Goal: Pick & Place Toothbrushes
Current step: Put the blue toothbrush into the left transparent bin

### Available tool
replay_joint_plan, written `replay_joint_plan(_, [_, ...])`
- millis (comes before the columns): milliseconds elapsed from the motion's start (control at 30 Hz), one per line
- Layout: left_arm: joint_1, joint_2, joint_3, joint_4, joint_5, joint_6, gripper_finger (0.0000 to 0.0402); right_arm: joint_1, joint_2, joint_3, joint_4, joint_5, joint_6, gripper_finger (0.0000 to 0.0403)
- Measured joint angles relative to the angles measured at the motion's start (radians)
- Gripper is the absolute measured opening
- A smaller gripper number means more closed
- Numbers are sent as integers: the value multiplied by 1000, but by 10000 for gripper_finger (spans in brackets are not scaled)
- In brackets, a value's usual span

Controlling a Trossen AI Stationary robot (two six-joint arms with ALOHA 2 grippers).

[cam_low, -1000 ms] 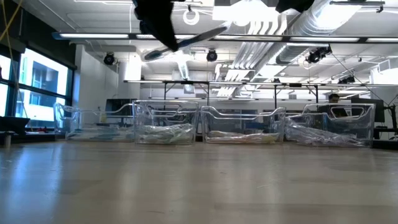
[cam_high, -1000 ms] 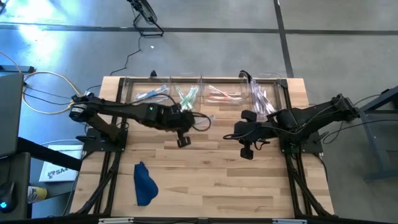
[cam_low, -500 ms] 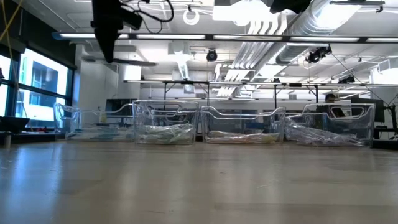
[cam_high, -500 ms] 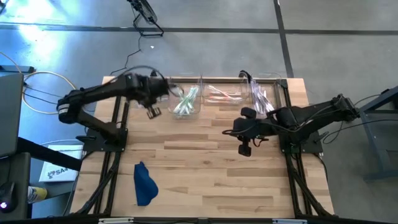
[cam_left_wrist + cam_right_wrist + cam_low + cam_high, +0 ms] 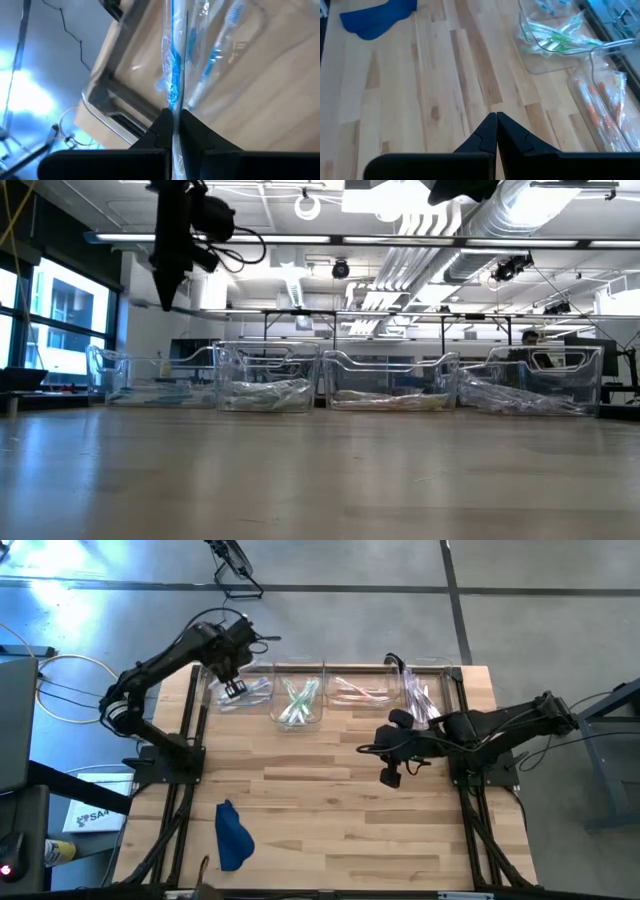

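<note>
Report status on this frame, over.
Left gripper shut on blue toothbrush, above leftmost bin. Right gripper shut, empty, mid-table. Nothing blocking.

Two matte black jointed arms make up the machine, each built from slim tubular links and chunkier rounded joint housings. Thin black cables loop loosely beside the wrists and trail along the links. The left end effector (image 5: pixel 233 690) and the right end effector (image 5: pixel 388 777) both taper to two flat, dark, wedge-shaped fingers (image 5: pixel 491 131) with smooth angular faces. Each arm rises from a black metal frame of straight bars bolted at the worktop (image 5: pixel 330 810) edges.
</note>
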Motion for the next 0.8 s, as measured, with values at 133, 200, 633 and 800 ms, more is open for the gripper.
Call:
replay_joint_plan(133, [77, 57, 0, 85, 57, 133, 6, -8, 0, 0, 0, 18, 39, 2])
replay_joint_plan(200, [109, 94, 0, 119, 85, 185, 6, -16, 0, 0, 0, 18, 60, 2])
replay_joint_plan(633, [223, 312, 0, 139, 189, 286, 6, -53, 0, 0, -1, 41, 125, 2])
replay_joint_plan(800, [232, 338, 0, 132, 185, 278, 41, -59, 0, 0, -2, 45, 120, 2])
